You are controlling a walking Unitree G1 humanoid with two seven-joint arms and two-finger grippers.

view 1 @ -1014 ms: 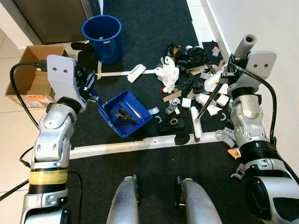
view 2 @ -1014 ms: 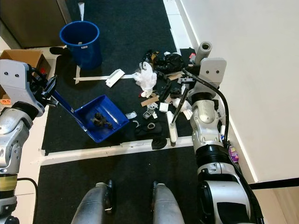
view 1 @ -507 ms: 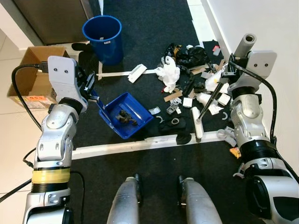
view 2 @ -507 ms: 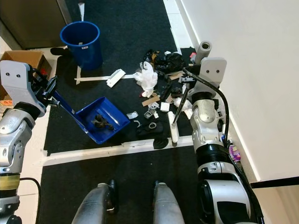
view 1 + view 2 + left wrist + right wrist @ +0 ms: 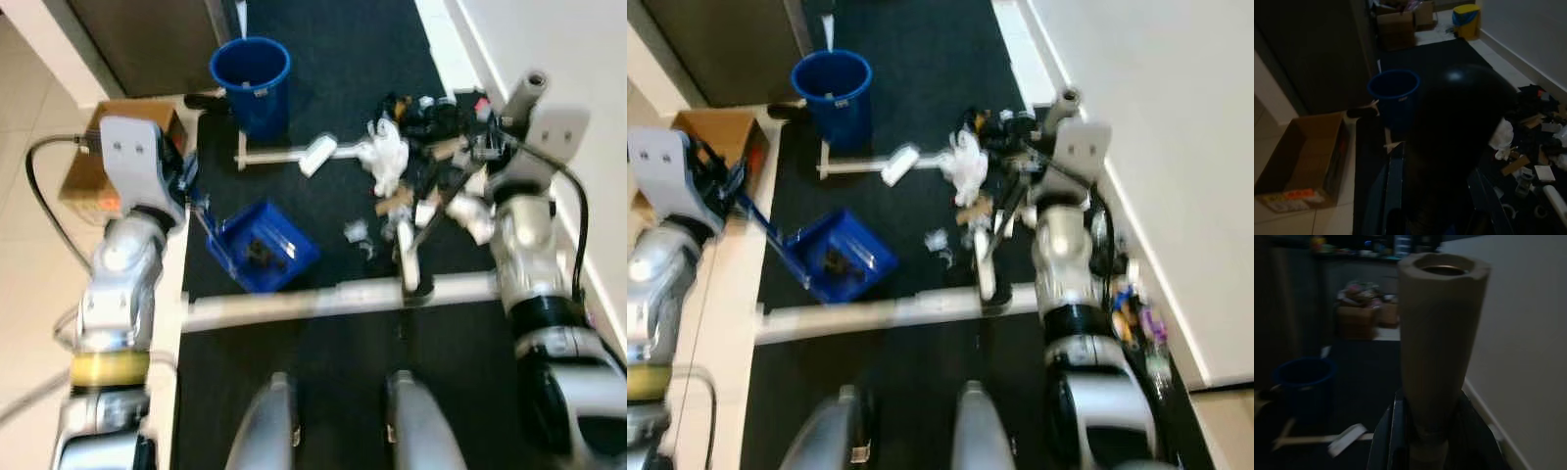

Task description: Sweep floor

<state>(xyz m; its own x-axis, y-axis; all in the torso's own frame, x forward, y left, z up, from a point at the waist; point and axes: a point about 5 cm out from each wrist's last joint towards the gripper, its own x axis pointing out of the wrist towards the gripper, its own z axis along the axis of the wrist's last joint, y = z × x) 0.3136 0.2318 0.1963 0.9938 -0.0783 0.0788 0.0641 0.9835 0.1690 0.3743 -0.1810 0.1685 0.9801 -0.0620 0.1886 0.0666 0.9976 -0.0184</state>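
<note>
Debris sits in the blue plastic dustpan (image 5: 257, 247), gripped by my left hand (image 5: 186, 188) and kept level; right hand (image 5: 487, 149) grips the grey-handled broom (image 5: 423, 222) beside the litter pile (image 5: 423, 137).

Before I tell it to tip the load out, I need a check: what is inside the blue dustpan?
A small dark clump of debris lies on the blue dustpan's floor. The picture is too blurred to tell what it is.

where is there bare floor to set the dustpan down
Bare dark mat lies between the blue bucket and the dustpan, and below the white tape line. Crowded: the litter pile by the wall.
</note>
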